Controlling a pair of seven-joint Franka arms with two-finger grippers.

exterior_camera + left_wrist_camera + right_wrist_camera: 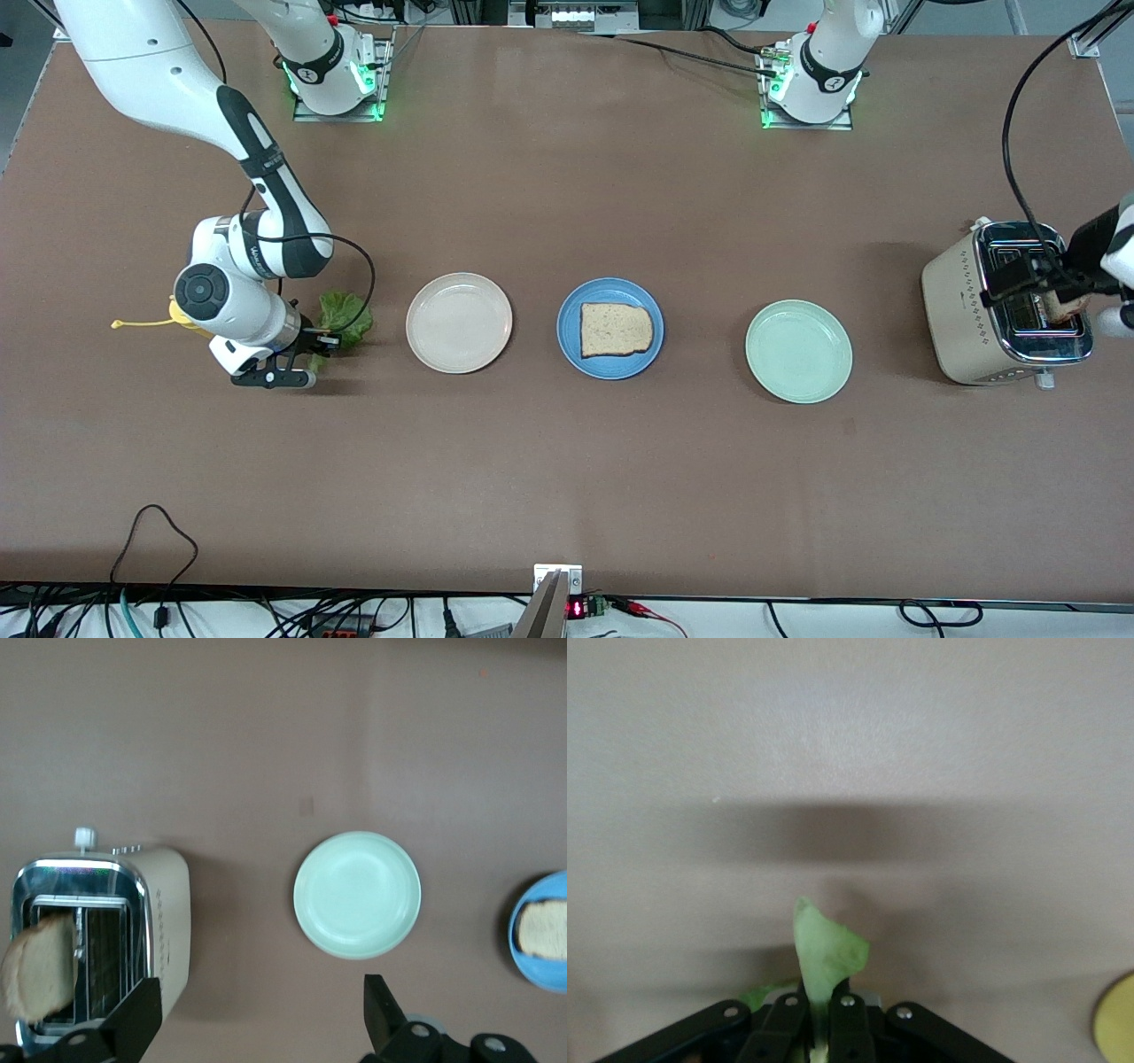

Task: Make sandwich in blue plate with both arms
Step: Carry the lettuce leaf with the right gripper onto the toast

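The blue plate (609, 294) lies mid-table with one bread slice (617, 330) on it. It also shows in the left wrist view as the blue plate (524, 952) with the bread slice (545, 930). Toward the right arm's end of the table, my right gripper (310, 354) is low and shut on a green lettuce leaf (346, 317). In the right wrist view the right gripper (819, 1014) pinches the lettuce leaf (824, 948). My left gripper (261, 1019) hangs open and holds nothing, beside a toaster (164, 904) that has a second bread slice (37, 979) in its slot.
A cream-white plate (459, 322) lies between the lettuce and the blue plate. A pale green plate (798, 351) sits between the blue plate and the toaster (966, 310). A yellow object (182, 316) lies beside the right arm's wrist.
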